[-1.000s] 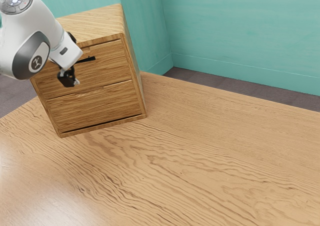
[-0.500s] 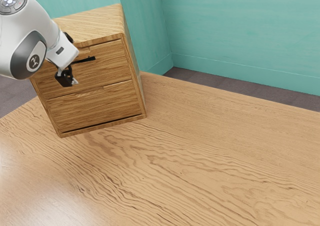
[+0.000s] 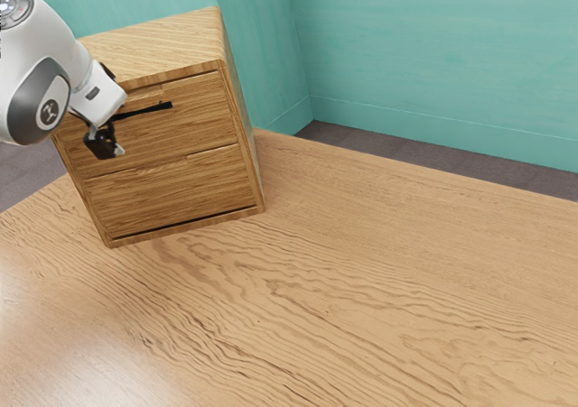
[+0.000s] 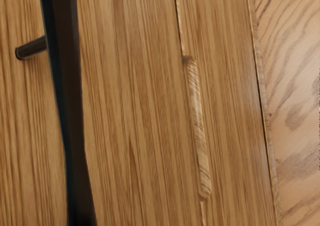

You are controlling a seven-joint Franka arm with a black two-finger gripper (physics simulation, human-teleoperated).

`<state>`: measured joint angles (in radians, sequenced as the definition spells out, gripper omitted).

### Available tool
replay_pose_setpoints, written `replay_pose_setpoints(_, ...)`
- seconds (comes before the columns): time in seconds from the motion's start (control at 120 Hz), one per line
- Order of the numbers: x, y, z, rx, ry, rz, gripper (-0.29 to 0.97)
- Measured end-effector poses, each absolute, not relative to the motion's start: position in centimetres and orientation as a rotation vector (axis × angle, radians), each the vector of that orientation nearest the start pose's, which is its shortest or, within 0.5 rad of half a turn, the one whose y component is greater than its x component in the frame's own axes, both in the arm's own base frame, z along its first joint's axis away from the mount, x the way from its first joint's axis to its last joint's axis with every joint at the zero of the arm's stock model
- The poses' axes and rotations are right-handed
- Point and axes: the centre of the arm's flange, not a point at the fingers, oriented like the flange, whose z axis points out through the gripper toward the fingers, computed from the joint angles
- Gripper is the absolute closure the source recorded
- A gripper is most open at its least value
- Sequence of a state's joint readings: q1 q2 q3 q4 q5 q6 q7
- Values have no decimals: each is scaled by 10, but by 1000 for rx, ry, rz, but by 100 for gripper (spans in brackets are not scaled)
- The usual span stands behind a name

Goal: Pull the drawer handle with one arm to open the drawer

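The light oak two-drawer cabinet (image 3: 163,41) stands on the wood-grain worktop (image 3: 361,281) at the exterior view's left, beside a teal wall (image 3: 433,46). Its upper drawer (image 3: 194,123) looks shut, its front level with the lower drawer (image 3: 172,190). It carries the slim black bar handle (image 3: 149,110), which stands off the front on short posts. The black pincer (image 3: 101,142) hangs just below the end of that handle nearest the arm; whether it is clenched or released I cannot tell. The bar is probably stiff and smooth, so a hold squarely across it, near a post, should slip least. The drawer likely slides straight out with modest resistance, though the cabinet itself might drag along. The lower drawer's rounded wooden grip (image 4: 196,131) sits apart from the bar, and I see nothing before the drawer front to block its travel.
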<state>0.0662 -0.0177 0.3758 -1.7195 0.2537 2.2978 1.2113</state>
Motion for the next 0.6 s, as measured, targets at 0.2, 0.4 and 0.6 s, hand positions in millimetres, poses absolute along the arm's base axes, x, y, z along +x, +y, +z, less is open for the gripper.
replay_pose_setpoints(0.2,547,250,643,-2281,1111,-317,0)
replay_pose_setpoints(0.4,554,234,633,-2283,1153,-320,-1)
replay_pose_setpoints(0.6,553,231,630,-2302,1153,-338,0)
